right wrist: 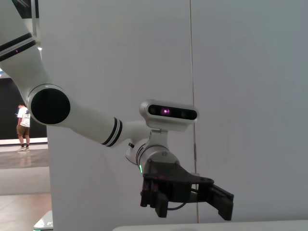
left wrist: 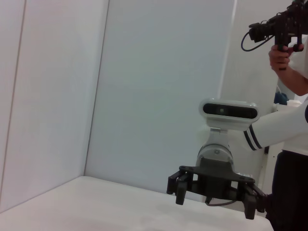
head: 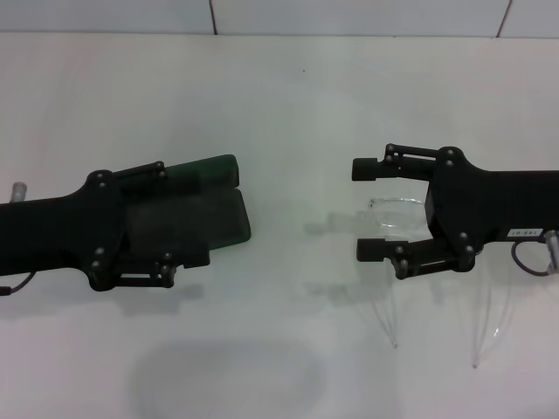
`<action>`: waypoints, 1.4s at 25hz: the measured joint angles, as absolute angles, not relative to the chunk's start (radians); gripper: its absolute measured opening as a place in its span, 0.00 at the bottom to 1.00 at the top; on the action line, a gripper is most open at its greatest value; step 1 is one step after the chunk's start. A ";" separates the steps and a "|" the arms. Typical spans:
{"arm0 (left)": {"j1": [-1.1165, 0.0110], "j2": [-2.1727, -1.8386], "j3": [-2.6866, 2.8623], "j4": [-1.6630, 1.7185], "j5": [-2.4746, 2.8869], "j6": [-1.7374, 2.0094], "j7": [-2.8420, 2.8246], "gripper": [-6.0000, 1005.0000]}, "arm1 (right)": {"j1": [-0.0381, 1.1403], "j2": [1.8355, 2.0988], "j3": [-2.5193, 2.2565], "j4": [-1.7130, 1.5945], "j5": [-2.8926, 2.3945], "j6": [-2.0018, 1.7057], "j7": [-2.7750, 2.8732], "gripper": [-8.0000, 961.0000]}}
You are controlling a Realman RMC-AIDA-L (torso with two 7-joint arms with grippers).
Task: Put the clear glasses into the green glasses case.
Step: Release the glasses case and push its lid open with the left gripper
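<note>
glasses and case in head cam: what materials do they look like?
Clear glasses: likely transparent, colourless plastic; the white table shows through the frame and thin temples. Green glasses case: looks like a rigid dark green shell, smooth and slightly glossy, probably plastic or a leatherette cover; largely hidden under the left hand, so uncertain.

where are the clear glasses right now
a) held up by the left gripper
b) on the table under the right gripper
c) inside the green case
b: the clear glasses lie on the table well below the open right gripper, apart from the green case under the left gripper.
</note>
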State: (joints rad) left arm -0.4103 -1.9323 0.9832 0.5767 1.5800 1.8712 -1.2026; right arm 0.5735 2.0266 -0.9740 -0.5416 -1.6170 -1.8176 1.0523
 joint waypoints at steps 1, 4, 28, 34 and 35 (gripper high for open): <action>-0.410 -1.932 0.983 0.577 1.580 1.871 -1.203 0.88 | 0.573 2.027 -0.974 -0.541 -1.617 -1.818 1.052 0.89; -0.410 -1.933 0.983 0.577 1.580 1.871 -1.203 0.88 | 0.573 2.028 -0.974 -0.541 -1.616 -1.819 1.052 0.89; -0.412 -1.946 0.914 0.739 1.593 1.803 -1.437 0.87 | 0.524 2.017 -0.960 -0.579 -1.542 -1.712 1.052 0.89; -0.430 -1.955 0.893 1.049 1.768 1.694 -1.816 0.87 | 0.436 2.020 -0.906 -0.686 -1.485 -1.574 1.076 0.89; -0.436 -1.961 0.893 1.098 1.817 1.677 -1.874 0.87 | 0.419 2.018 -0.872 -0.696 -1.455 -1.561 1.101 0.88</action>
State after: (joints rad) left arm -0.4363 -1.9611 0.8930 1.0977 1.8168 1.6767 -1.8745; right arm 0.4192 2.0184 -0.8721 -0.6955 -1.4547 -1.5610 1.1012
